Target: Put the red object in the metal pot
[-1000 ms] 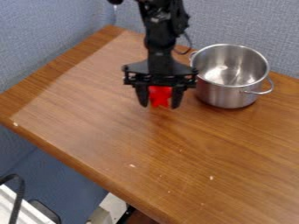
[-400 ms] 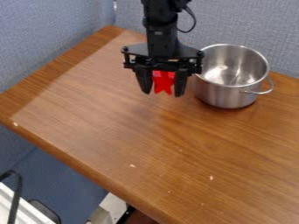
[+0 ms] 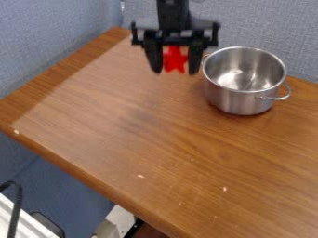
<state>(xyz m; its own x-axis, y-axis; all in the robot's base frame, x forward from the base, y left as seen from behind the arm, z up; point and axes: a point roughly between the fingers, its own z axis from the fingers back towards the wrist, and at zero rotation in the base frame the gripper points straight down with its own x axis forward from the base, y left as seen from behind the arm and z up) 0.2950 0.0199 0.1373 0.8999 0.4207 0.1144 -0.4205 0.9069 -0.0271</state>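
Note:
The red object (image 3: 178,61) hangs between the two dark fingers of my gripper (image 3: 176,62), which points down and is shut on it, well above the wooden table. The picture is blurred around the hand. The metal pot (image 3: 245,79) stands upright on the table to the right of the gripper, shiny and empty, its small loop handle (image 3: 282,93) pointing right. The red object is level with the pot's left rim in the picture but off to its left, not over the opening.
The wooden table (image 3: 137,139) runs from the back corner toward the front, with its edges at left and bottom. A blue-grey wall stands behind it. The floor and a white frame show at the lower left.
The gripper has risen with the red object, lifting it off the table surface. The pot has not moved.

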